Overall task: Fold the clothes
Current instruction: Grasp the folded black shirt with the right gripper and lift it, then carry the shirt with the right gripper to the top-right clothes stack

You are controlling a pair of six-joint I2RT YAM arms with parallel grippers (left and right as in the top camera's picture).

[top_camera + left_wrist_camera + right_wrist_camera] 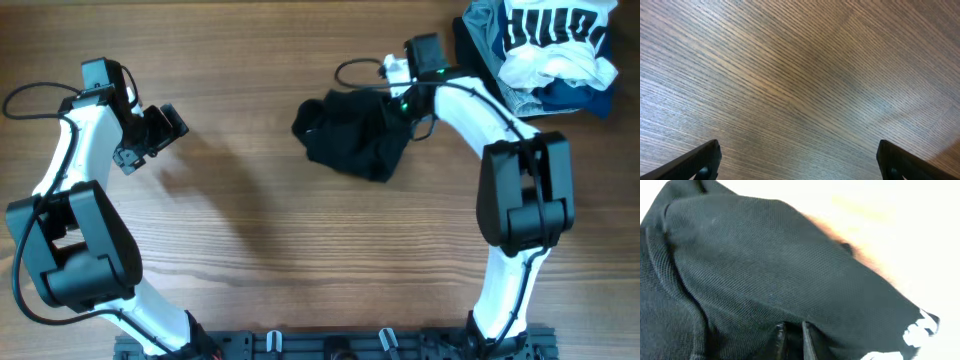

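Note:
The black garment (350, 135) lies crumpled in a heap on the wooden table, right of centre. My right gripper (398, 104) sits at the heap's right edge, shut on a fold of the fabric. In the right wrist view the black mesh cloth (765, 270) covers the left and lower part of the frame and drapes over my closed fingers (792, 342); a small white mark (920, 330) shows at the lower right. My left gripper (150, 135) is open and empty, far left of the garment, with only bare wood between its fingers (800, 165).
A pile of other clothes (545, 50), white-and-navy lettered cloth over grey and dark blue pieces, sits at the table's back right corner, close behind my right arm. A black cable (355, 70) loops near the right wrist.

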